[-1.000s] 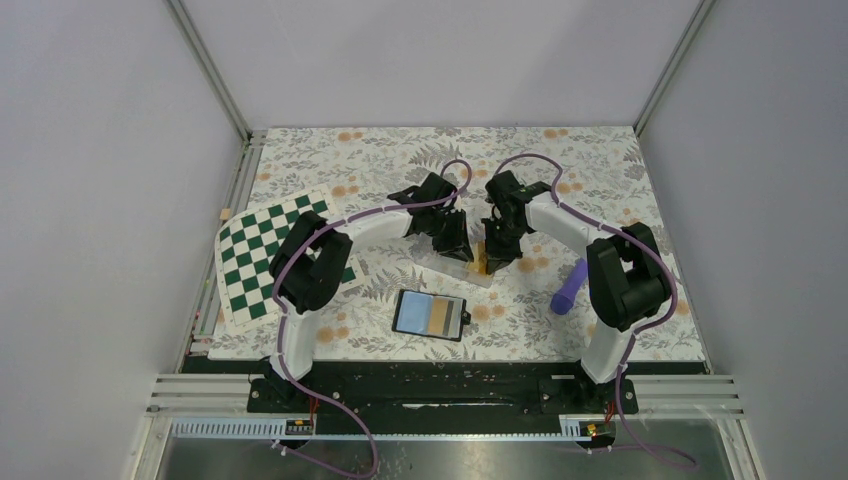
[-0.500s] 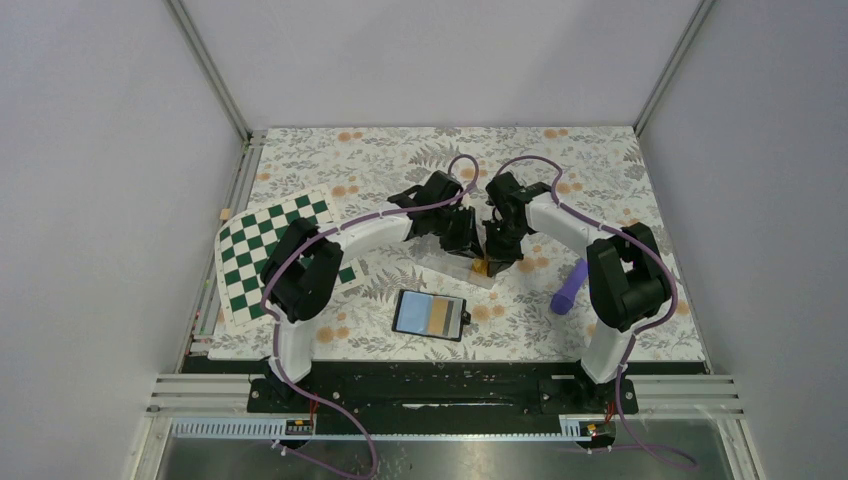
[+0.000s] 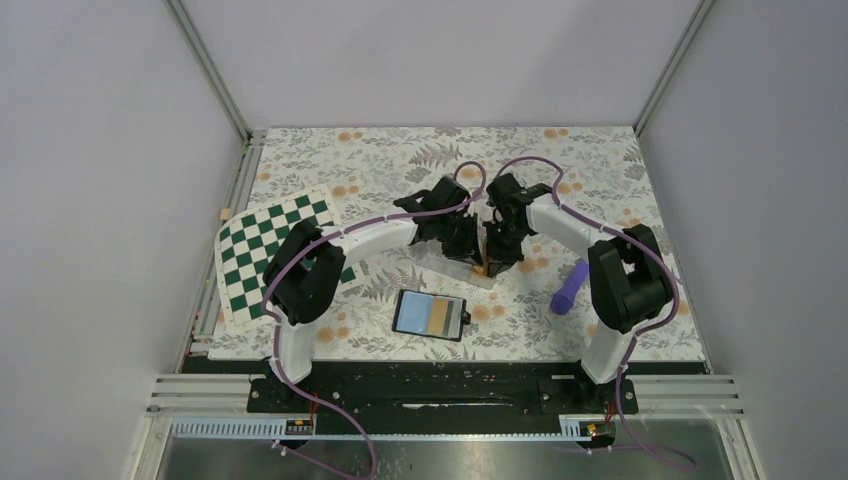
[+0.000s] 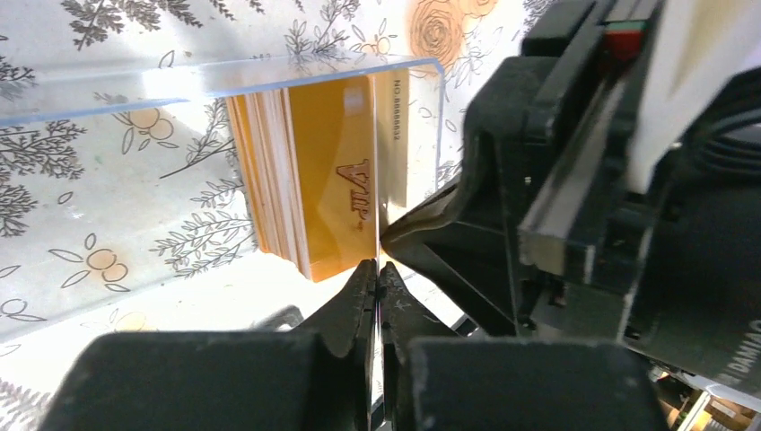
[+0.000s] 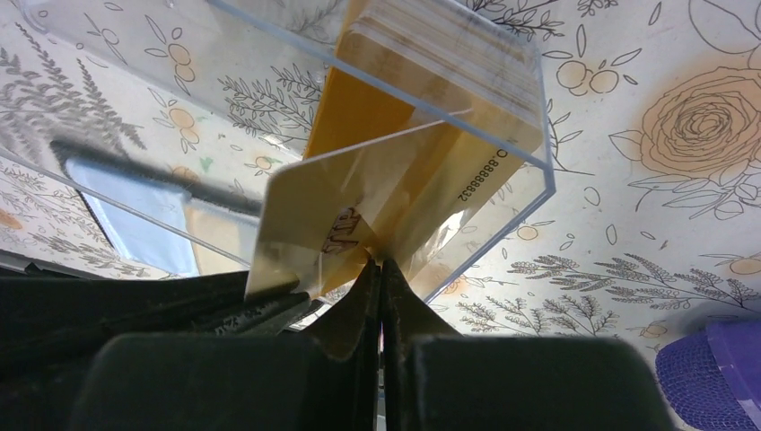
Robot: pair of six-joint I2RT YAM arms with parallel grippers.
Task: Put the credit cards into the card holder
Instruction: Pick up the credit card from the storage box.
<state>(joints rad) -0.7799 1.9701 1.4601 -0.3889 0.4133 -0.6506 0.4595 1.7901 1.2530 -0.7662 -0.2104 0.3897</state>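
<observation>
— Where is the card holder point(image 3: 430, 313)?
— Open on the near part of the desk point(image 3: 400, 165); apart from the credit cards point(image 4: 314, 171).
— And those?
— Further back, stacked on edge in one end of the clear box point(image 4: 179, 76); one card point(image 5: 305, 215) leans out of the stack.
— The pincers?
— Both meet there; the left pincer point(image 4: 377, 269) and right pincer point(image 5: 381, 265) each have fingers pressed together, tips at the cards' edge; whether either pinches a card, I cannot tell.
</observation>
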